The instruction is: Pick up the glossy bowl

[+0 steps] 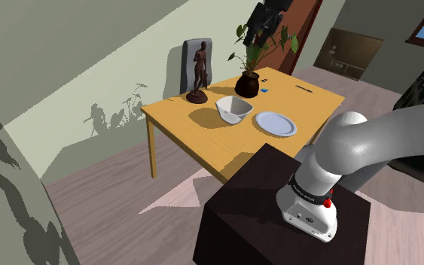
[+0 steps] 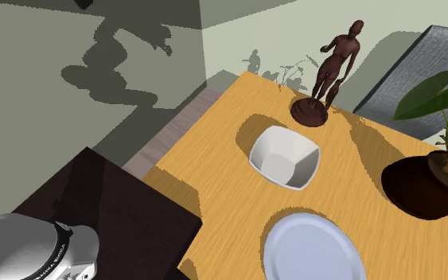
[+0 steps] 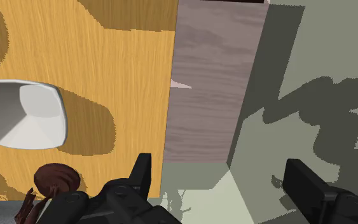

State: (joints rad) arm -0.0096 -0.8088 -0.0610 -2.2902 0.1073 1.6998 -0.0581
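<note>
The bowl [image 1: 234,109] is white with a squarish rim and stands upright near the middle of the wooden table [image 1: 202,139]. It also appears in the second exterior view [image 2: 286,157], between the statue and the plate. My black gripper [image 1: 262,28] hangs high above the table's far side, over the plant. In the wrist view the gripper [image 3: 225,181] is open, fingers wide apart with nothing between them. It looks down past the table's edge at floor and wall, and the bowl [image 3: 25,114] lies well off to one side of the fingers.
A dark brown figure statue [image 1: 198,74] stands behind the bowl, and a flat pale plate [image 1: 276,123] lies beside it. A potted plant [image 1: 249,79] is at the table's far side, with a grey chair [image 1: 195,56] behind. The dark stand [image 1: 278,211] abuts the table.
</note>
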